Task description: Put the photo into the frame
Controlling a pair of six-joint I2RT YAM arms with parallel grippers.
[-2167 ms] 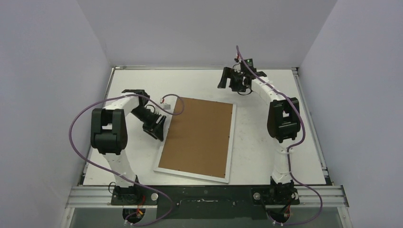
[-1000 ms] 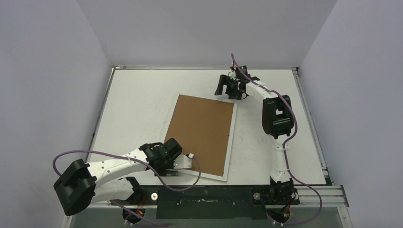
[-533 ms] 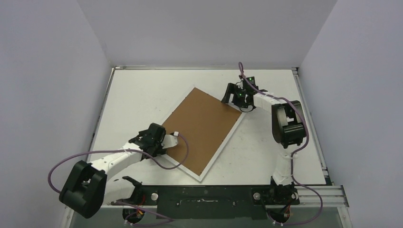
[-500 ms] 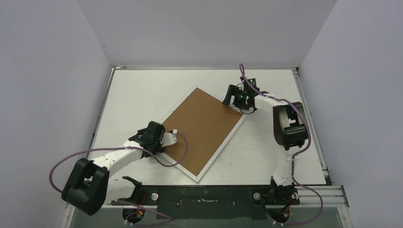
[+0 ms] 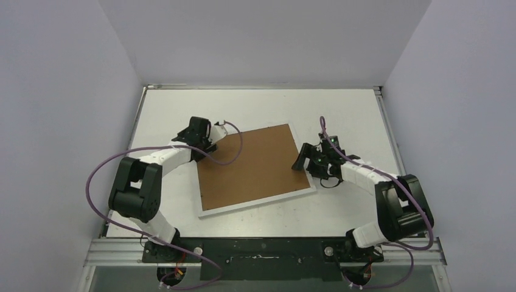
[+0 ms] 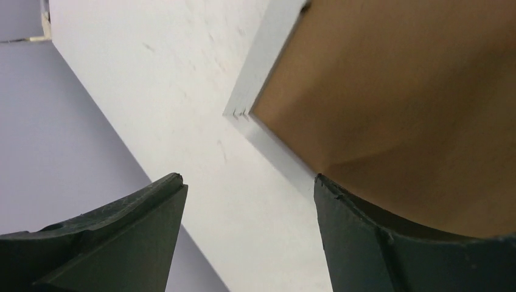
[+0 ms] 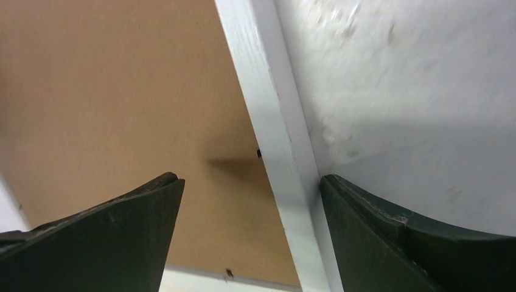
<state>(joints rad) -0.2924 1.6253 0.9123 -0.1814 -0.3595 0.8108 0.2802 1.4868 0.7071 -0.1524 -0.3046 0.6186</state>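
1. the frame (image 5: 258, 202) lies flat near the middle of the table (image 5: 164, 109), turned a little askew. its narrow white border runs around a brown backing board (image 5: 249, 165) that faces up.
2. only the top view shows the whole frame. its near left corner comes closest to the table's near edge, and the far edge and both side edges of the table are well apart from it.
3. the left pincer (image 5: 205, 146) is at the frame's far left corner, jaws apart and holding nothing. its wrist view shows that corner between the fingers, one finger (image 6: 109, 237) over bare table and the other (image 6: 414, 249) over the board.
4. the right pincer (image 5: 302, 163) is at the frame's right edge, also spread wide with nothing gripped. its wrist view shows the white border running between the fingers, one (image 7: 91, 243) over the board and the other (image 7: 420, 243) over the table. a small dark clip (image 7: 258, 153) sits at the board's edge.
5. no view tells whether any fingertip touches the frame.
6. pale walls (image 5: 67, 91) close the table's far, left and right edges.
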